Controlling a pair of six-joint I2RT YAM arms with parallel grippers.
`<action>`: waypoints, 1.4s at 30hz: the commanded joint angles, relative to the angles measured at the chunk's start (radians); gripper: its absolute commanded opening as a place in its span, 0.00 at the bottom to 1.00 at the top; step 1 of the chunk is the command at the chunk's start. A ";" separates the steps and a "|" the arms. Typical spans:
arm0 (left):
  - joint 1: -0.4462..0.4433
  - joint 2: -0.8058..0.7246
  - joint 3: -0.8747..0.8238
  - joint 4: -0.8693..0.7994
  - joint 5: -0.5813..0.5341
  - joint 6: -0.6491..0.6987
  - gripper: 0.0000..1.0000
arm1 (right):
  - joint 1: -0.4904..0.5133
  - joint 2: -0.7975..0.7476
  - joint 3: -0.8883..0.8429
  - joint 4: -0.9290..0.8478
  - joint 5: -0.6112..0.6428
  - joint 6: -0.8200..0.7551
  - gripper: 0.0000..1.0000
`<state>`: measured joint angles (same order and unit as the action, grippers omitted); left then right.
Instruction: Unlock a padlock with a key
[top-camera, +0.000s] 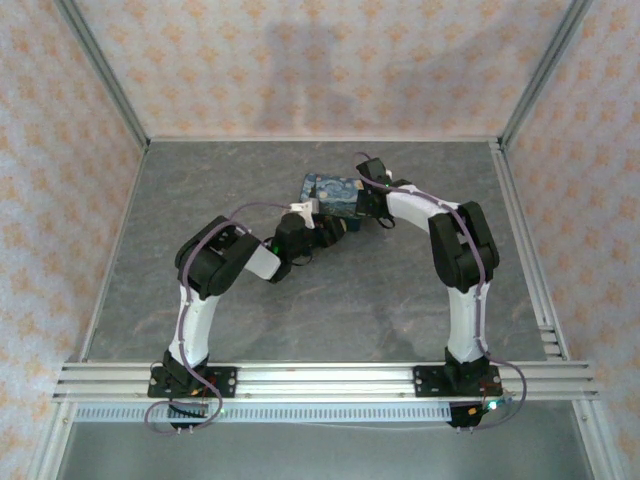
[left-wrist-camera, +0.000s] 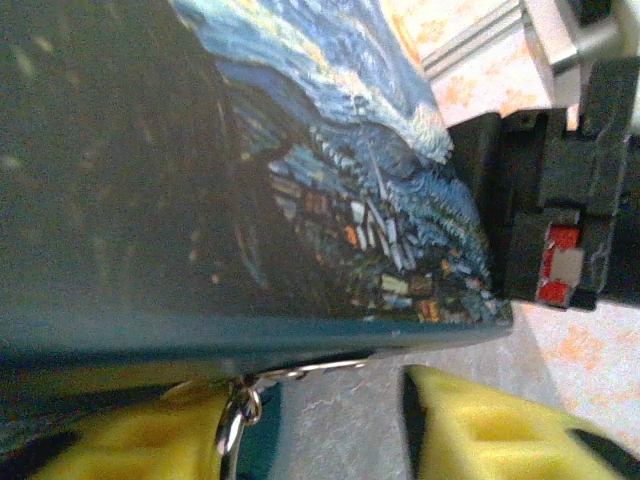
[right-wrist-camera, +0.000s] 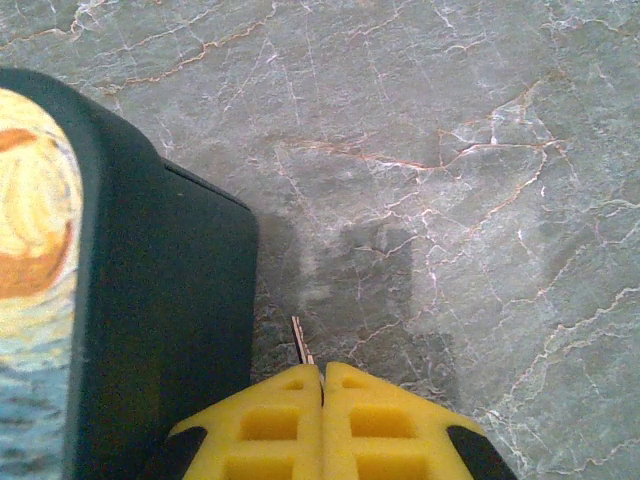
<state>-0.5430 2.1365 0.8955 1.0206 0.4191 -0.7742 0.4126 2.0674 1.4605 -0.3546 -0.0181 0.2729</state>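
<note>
My right gripper (right-wrist-camera: 322, 372) is shut on the key (right-wrist-camera: 300, 341). The key's thin pinkish-tan tip pokes out above the yellow pads, just right of the dark-blue box (right-wrist-camera: 120, 300). My left gripper (left-wrist-camera: 320, 400) is open, with bare table between its yellow fingers (left-wrist-camera: 480, 430). It sits under the edge of the box (left-wrist-camera: 250, 200). A curved chrome bar (left-wrist-camera: 233, 425) with a small ring and a thin wire (left-wrist-camera: 310, 371) lies against the left finger; it looks like the padlock's shackle, its dark body hidden. From above, both grippers (top-camera: 330, 230) (top-camera: 368, 210) flank the box (top-camera: 335, 193).
The grey marble-patterned table (top-camera: 300, 310) is walled on three sides by patterned panels. An aluminium rail (top-camera: 320, 380) carries both arm bases at the near edge. The right arm's black wrist (left-wrist-camera: 570, 200) stands close to the right end of the box.
</note>
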 joint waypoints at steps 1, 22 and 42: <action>0.003 0.028 0.024 -0.039 0.026 0.007 0.33 | 0.023 0.017 0.002 -0.058 0.010 -0.020 0.00; 0.055 -0.162 0.194 -0.714 0.318 0.092 0.20 | -0.064 -0.331 -0.222 0.040 -0.123 0.021 0.00; 0.054 -0.270 0.309 -0.875 0.425 0.033 0.16 | -0.104 -0.963 -0.911 0.598 -0.704 0.300 0.00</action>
<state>-0.4927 1.9011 1.1831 0.1101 0.8059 -0.7105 0.3168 1.1419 0.5961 0.0616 -0.6380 0.4763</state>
